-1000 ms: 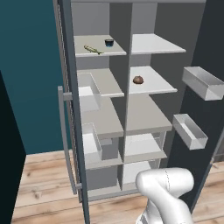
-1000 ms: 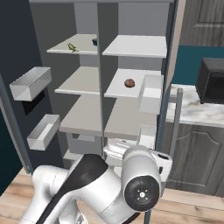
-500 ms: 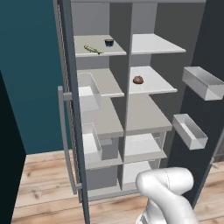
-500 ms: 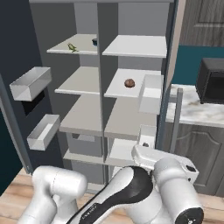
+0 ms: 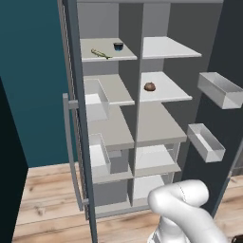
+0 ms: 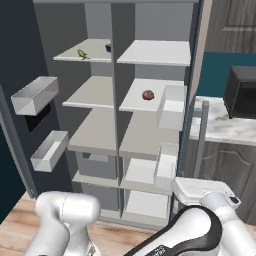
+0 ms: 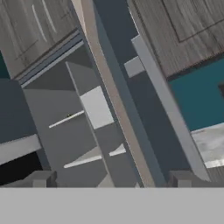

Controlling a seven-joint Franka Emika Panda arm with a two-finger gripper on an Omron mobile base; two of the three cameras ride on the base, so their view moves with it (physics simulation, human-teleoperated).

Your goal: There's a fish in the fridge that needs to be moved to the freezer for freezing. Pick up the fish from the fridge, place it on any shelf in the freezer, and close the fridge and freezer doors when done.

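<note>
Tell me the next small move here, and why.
Probably carry the open gripper on to the right, round the outside of the right door, to push it closed: the fridge door stands open, and the gripper faces it, holding nothing.

Both doors are standing open on the tall grey appliance. At eleven o'clock, a thin green item (image 5: 100,53) is lying beside a small dark bowl (image 5: 118,46) on the top left shelf (image 5: 107,56). A brown lump (image 5: 150,86) is sitting on the second right shelf (image 5: 163,91). The white arm (image 5: 182,213) is rising at five o'clock.
</note>
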